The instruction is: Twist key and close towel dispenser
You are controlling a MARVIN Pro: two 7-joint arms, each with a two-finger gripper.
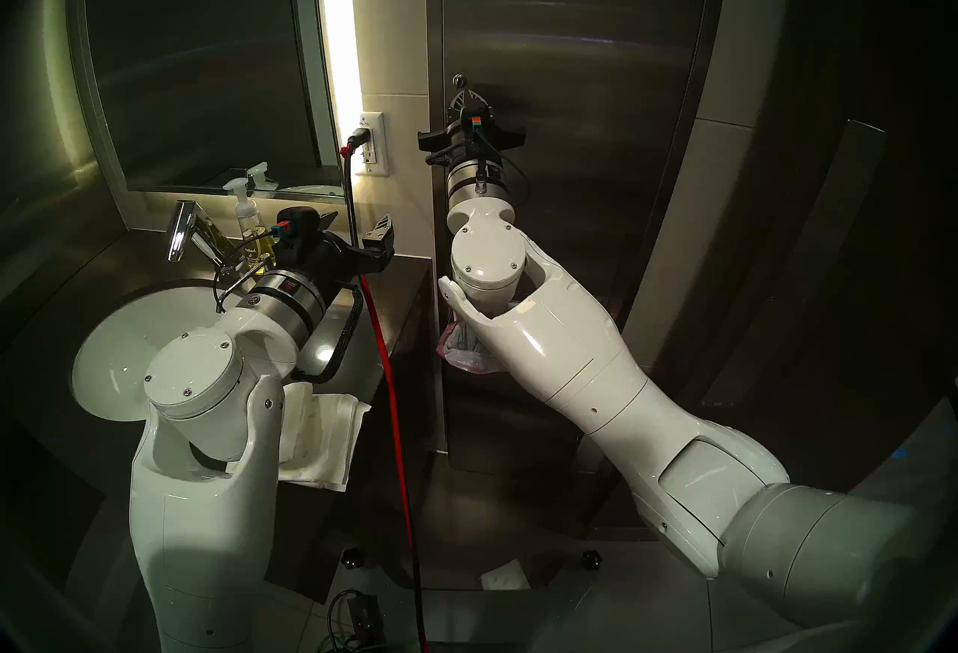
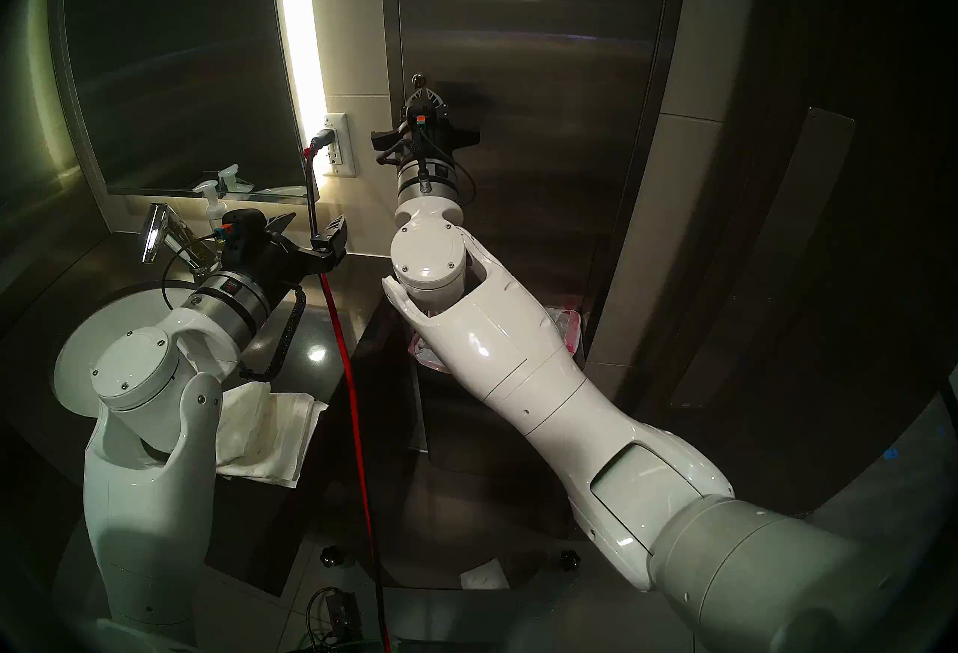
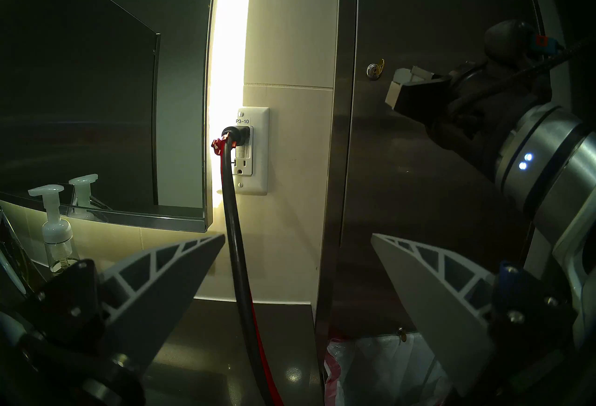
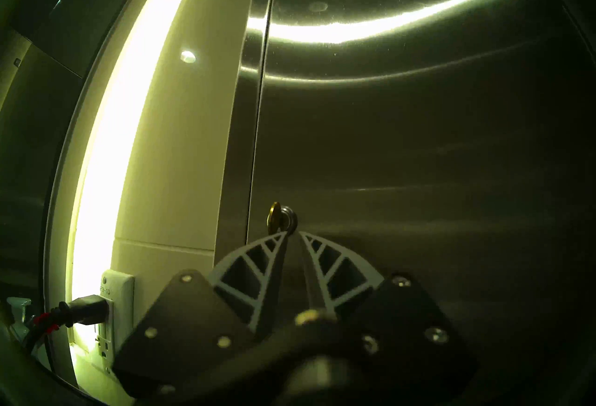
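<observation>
Brass round-headed key (image 4: pixel 274 216) in brushed-steel towel dispenser (image 4: pixel 419 170); right gripper (image 4: pixel 293 234) seemingly nearly closed.

Brushed stainless steel, streaked with glare, clad the towel dispenser (image 4: pixel 419 137), where a brass-gold key (image 4: pixel 275 217) sat in a polished silver lock cylinder (image 4: pixel 289 218); left of the dispenser, matt cream tile (image 3: pixel 290 41) carried a glossy white plastic outlet plate (image 3: pixel 254 150) and a dark rubbery cable (image 3: pixel 235 234)
</observation>
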